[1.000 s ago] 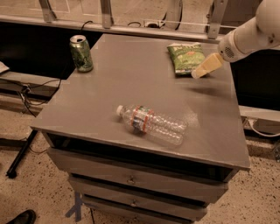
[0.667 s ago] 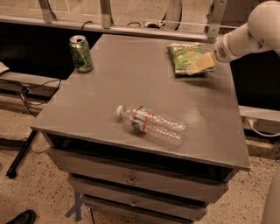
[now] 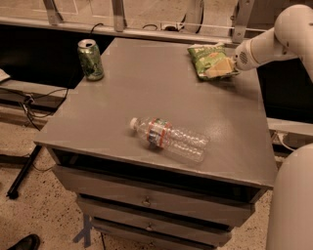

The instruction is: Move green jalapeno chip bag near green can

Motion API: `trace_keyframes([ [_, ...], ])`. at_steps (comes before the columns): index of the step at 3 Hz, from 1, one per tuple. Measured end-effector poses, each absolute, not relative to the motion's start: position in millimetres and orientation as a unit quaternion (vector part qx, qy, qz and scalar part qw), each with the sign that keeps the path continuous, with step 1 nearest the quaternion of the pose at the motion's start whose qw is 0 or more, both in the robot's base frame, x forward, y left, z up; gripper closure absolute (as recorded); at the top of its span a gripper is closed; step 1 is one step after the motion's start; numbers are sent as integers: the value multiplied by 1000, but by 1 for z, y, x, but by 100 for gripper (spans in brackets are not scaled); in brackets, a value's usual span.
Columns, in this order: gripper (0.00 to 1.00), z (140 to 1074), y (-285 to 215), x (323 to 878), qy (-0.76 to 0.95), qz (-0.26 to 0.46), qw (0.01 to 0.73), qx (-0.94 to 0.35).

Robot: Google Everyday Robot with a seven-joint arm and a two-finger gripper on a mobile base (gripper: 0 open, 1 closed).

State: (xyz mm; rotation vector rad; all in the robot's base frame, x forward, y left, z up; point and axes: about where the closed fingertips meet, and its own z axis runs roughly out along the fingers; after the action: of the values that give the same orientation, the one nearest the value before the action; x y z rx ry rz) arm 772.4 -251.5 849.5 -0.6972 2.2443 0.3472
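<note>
Barely under way, with crinkly green foil jalapeno chip bag (image 3: pixel 203 56) lying far right, pale two-finger gripper (image 3: pixel 220 70) over it, grasp impossible to tell, well apart from green aluminium can (image 3: pixel 91 59) far left.

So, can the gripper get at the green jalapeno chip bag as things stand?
Probably yes: the gripper sits right at the green jalapeno chip bag, on its right side, with nothing between them.

You are looking at what reads as a lab or workshop test space: a plain grey drawer cabinet (image 3: pixel 146 97) serves as the table, loose cables (image 3: pixel 30 97) trail over a speckled floor (image 3: pixel 39 210), and bare metal struts (image 3: pixel 118 14) rise behind it. Your gripper (image 3: pixel 220 68) sits at the cabinet's far right corner, on the green jalapeno chip bag (image 3: pixel 201 54)
</note>
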Motion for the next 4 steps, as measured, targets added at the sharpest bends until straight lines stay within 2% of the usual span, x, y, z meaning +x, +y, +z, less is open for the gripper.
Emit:
trace_keyframes([
  [2,87,892,-227,748,850,144,394,-320],
  [3,100,923,-212,723,829,116,411,-360],
  [4,100,932,-204,715,825,113,412,-369],
])
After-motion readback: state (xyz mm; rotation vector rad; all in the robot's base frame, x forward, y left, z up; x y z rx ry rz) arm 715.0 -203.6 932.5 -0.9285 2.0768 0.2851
